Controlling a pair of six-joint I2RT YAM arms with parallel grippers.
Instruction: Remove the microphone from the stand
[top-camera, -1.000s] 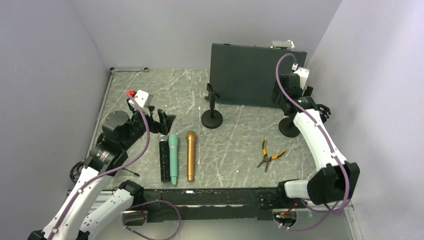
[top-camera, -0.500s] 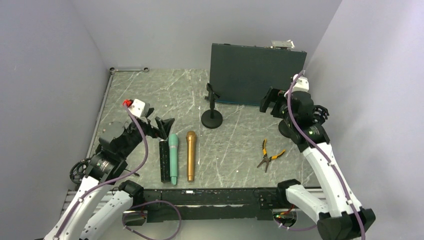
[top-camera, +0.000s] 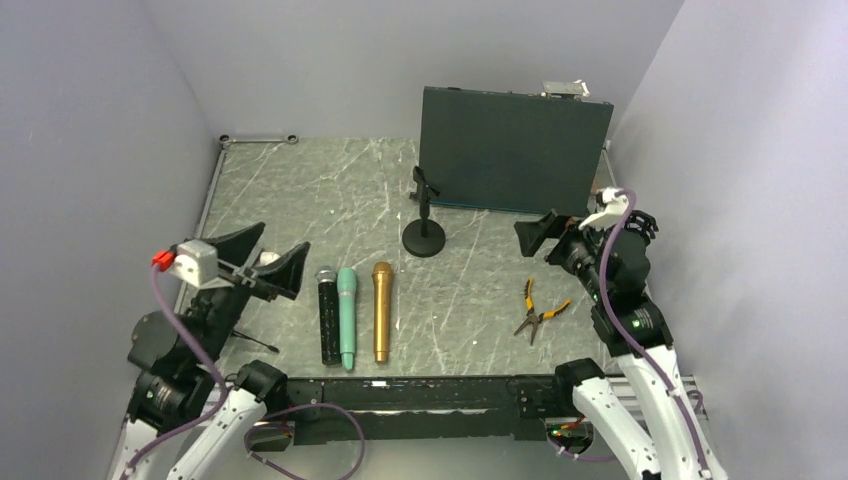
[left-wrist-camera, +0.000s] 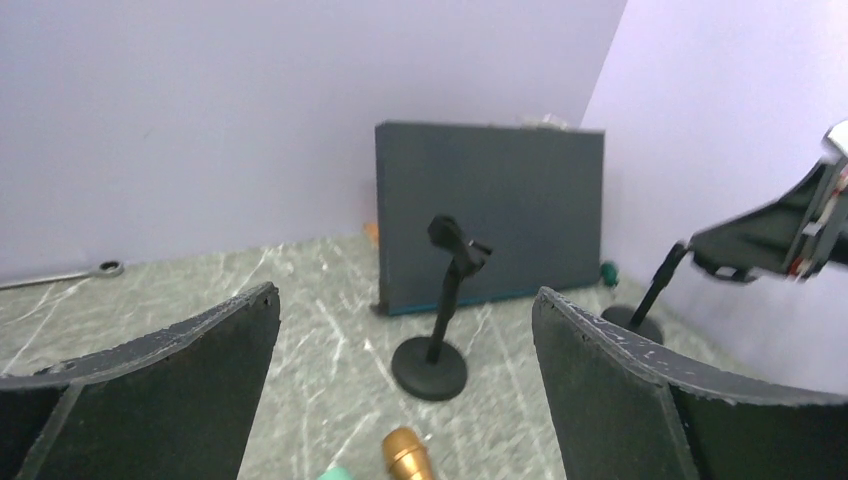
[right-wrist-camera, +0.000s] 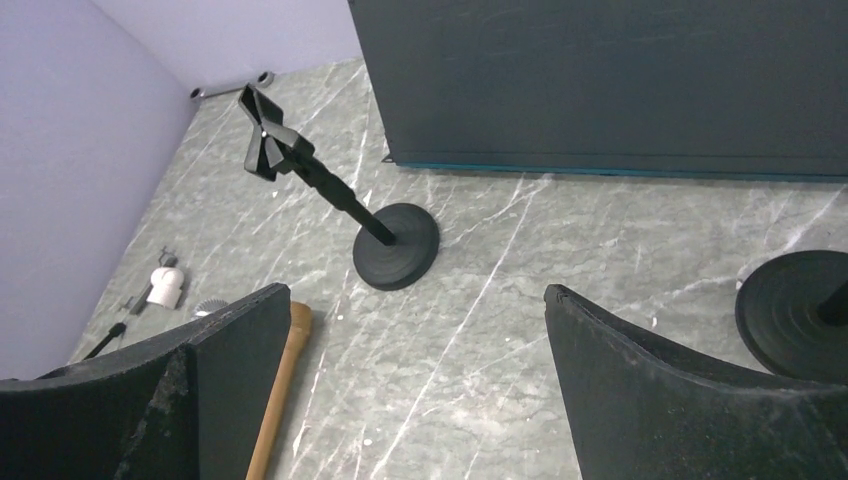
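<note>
Since three microphones (top-camera: 346, 315) lie on the counter (top-camera: 470, 300) and the stand (top-camera: 424, 232) clip is bare, left claw (top-camera: 270, 250) and right claw (top-camera: 541, 243) hang wide, empty.

Surface (top-camera: 300, 190): marble-look, grey-green with white veins, faint sheen. Microphone stand (top-camera: 424, 240), frame centre: matt black. Gold microphone (top-camera: 382, 310): satin metallic finish. Teal microphone (top-camera: 346, 318): smooth, plastic-looking. Panel (top-camera: 514, 150), upper right: matt, dark.

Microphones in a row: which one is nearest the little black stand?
The gold microphone, at the right end of the row. The green one lies in the middle, the black one farthest from that stand.
</note>
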